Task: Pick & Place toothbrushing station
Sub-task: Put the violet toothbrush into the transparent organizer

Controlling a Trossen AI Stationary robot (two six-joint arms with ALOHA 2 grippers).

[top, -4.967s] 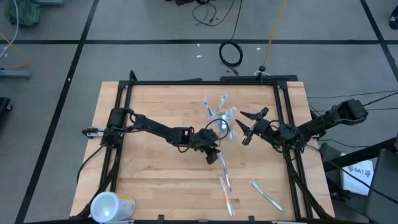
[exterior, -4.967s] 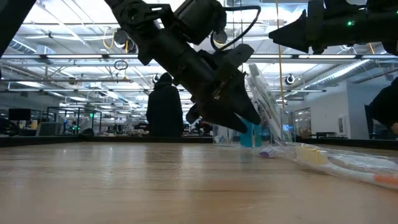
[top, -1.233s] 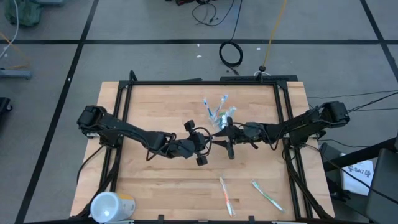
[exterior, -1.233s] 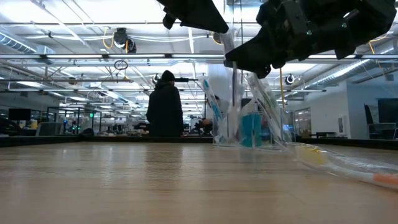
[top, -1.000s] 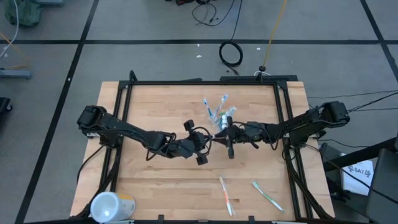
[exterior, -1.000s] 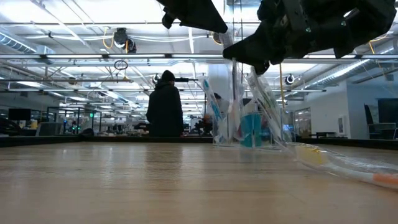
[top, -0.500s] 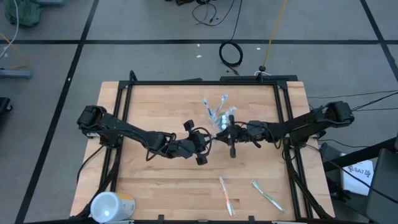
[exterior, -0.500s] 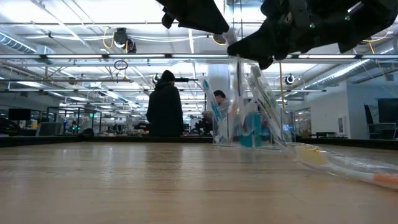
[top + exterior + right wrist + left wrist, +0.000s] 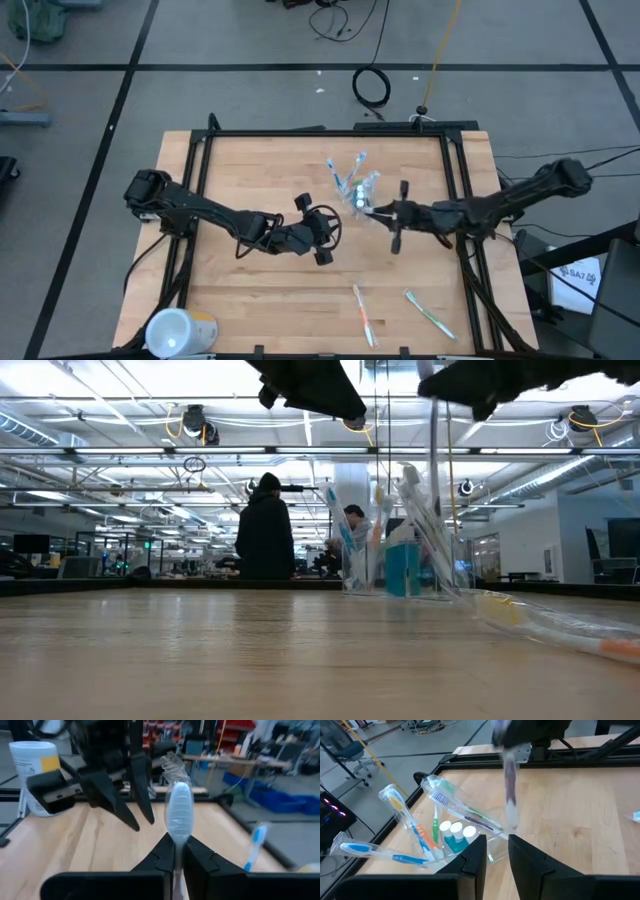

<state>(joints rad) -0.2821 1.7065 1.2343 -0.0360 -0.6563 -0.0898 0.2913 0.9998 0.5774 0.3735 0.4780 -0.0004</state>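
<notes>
Two grippers work near the middle of the table, and only the right gripper (image 9: 397,216) carries anything: its fingers are clamped together on a wrapped toothbrush (image 9: 177,815), held by the handle with the bristle head pointing away from the wrist. In the high view it sits just beside the clear plastic cup (image 9: 360,192), toward the right arm's side. The left gripper (image 9: 322,240) hangs a little way off on the cup's other side, fingers (image 9: 472,857) slightly apart and empty.

A toothbrush like this should be very light and stiff along its length, but thin — and the clear wrapper looks slick, so it could twist or slide between the pads. A firm pinch on the handle, near its middle rather than at the crinkly wrapper end, seems the safest hold. The cup is likely light and easy to tip, so the brush probably needs to go in gently from above.

The cup stands on the wooden table (image 9: 250,300) and already holds several wrapped brushes fanned outward — a blue toothbrush (image 9: 375,851), an orange one (image 9: 422,839) and a green one (image 9: 457,800) — plus blue toothpaste tubes with white caps (image 9: 456,831). Two more toothbrushes (image 9: 362,310) lie flat near the table's front edge, well apart from the cup.
</notes>
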